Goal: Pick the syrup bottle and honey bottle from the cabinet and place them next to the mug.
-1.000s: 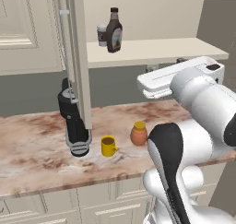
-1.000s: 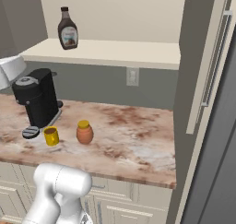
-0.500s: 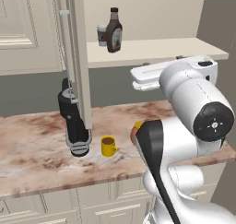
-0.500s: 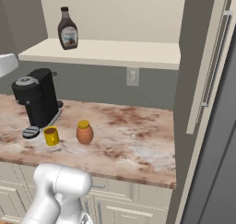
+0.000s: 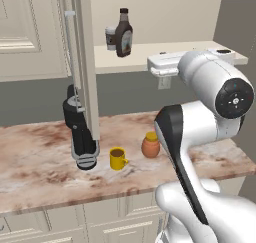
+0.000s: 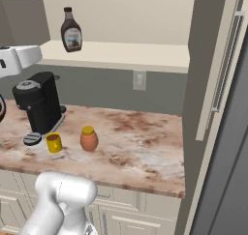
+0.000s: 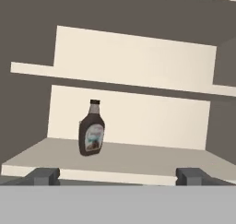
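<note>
Brown syrup bottle (image 7: 91, 131) near shelf edge

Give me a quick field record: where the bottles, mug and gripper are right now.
syrup bottle: upright on the cabinet shelf
honey bottle: on the counter, right of the mug
gripper: open, empty, facing the syrup bottle, not touching it
cabinet door: open
paper cup: on the shelf behind the syrup bottle
</note>
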Tool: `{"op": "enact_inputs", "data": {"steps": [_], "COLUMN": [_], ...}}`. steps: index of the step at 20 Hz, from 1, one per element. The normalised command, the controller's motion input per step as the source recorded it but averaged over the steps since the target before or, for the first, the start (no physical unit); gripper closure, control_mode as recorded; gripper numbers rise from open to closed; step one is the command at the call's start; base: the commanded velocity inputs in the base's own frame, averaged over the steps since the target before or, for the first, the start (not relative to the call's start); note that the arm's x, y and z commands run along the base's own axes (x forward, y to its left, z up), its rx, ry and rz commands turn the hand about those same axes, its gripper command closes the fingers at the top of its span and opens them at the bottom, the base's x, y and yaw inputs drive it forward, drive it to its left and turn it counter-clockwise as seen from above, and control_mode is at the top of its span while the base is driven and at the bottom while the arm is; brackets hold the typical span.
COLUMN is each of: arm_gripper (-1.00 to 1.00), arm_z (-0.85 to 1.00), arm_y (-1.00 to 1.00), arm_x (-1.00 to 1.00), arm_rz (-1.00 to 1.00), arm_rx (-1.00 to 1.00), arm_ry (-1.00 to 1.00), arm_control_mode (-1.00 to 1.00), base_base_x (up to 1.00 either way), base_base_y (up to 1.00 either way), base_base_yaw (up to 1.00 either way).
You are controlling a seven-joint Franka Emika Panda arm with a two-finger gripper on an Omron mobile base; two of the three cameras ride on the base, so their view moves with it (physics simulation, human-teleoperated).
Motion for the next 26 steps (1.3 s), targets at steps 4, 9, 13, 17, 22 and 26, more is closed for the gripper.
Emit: {"op": "enact_inputs", "data": {"steps": [4,9,13,17,22,26], "arm_gripper": [-1.00,-1.00,-1.00,-1.00,-1.00,-1.00], "arm_z": [0.00,0.00,0.00,-0.04,-0.16,-0.02], "arm_y": [0.00,0.00,0.00,0.00,0.00,0.00], "arm_x": [0.38,0.86,0.11,0.39,0.81,0.16], "arm_rz": [0.00,0.01,0.00,0.01,0.02,0.00], "arm_rx": [0.00,0.01,0.00,0.00,0.00,0.00], "arm_ry": [0.00,0.00,0.00,0.00,0.00,0.00], "arm_control_mode": [-1.00,-1.00,-1.00,-1.00,-1.00,-1.00], "base_base_x": [0.00,0.00,0.00,0.00,0.00,0.00], "base_base_y": [0.00,0.00,0.00,0.00,0.00,0.00], "base_base_yaw": [0.00,0.00,0.00,0.00,0.00,0.00]}}
